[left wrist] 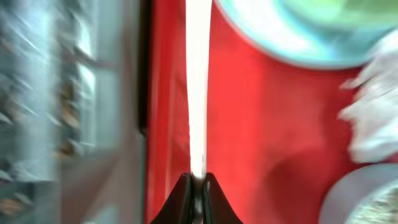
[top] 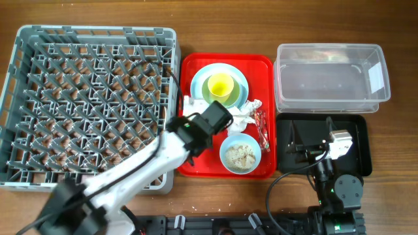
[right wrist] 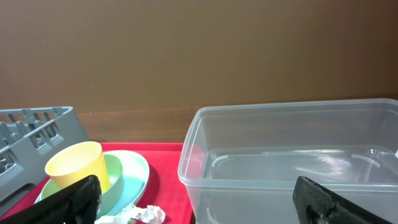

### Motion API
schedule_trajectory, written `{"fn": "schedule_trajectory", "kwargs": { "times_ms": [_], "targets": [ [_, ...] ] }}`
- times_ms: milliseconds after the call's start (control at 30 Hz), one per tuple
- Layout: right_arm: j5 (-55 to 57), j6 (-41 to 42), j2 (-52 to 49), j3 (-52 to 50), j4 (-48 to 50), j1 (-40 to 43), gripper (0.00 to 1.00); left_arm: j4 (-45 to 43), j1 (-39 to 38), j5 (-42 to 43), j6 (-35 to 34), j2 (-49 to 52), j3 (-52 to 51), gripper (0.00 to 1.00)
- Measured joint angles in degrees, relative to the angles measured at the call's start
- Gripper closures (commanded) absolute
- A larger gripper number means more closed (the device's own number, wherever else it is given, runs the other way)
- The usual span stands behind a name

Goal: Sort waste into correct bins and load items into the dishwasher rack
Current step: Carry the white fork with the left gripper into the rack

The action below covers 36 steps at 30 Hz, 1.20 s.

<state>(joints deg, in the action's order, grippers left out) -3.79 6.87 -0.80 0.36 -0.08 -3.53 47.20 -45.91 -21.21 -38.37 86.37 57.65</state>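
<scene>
My left gripper (top: 193, 132) is over the left side of the red tray (top: 261, 65) and is shut on a white plastic cutlery piece (left wrist: 198, 93). In the blurred left wrist view the gripper (left wrist: 198, 186) holds its handle; I cannot tell whether it is the spoon or the fork. The yellow-green cup (top: 220, 85) sits in a bowl on the blue plate (top: 241, 77). A second bowl (top: 240, 155) holds food scraps. The napkin (top: 243, 114) and foil wrapper (top: 263, 130) lie between them. My right gripper (top: 307, 149) is open and empty over the black tray (top: 362, 143).
The grey rack (top: 85, 104) stands left of the red tray. The clear tub (top: 326, 47) stands behind the black tray and fills the right wrist view (right wrist: 286, 162), where the cup (right wrist: 74, 165) shows at the left.
</scene>
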Motion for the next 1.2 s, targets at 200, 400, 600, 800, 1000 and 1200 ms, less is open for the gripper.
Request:
{"fn": "schedule_trajectory", "kwargs": {
  "times_ms": [200,400,600,800,1000,1200],
  "targets": [
    [0.0,0.0,0.0,0.0,0.0,0.0,0.00,1.7,11.4,-5.4,16.6,-20.6,0.5,0.96],
    [0.0,0.0,0.0,0.0,0.0,0.0,0.00,3.0,29.1,-4.6,25.7,-19.4,0.6,0.96],
    [0.0,0.0,0.0,0.0,0.0,0.0,0.00,4.0,30.3,1.6,27.6,-5.0,0.7,0.96],
    [0.0,0.0,0.0,0.0,0.0,0.0,0.00,4.0,30.3,4.9,28.7,0.7,0.7,0.44],
    [0.0,0.0,0.0,0.0,0.0,0.0,0.00,5.1,30.3,5.5,28.7,-1.5,2.8,0.46],
    [0.0,0.0,0.0,0.0,0.0,0.0,0.00,5.4,30.0,26.9,21.2,-19.0,6.6,0.00]
  ]
}}
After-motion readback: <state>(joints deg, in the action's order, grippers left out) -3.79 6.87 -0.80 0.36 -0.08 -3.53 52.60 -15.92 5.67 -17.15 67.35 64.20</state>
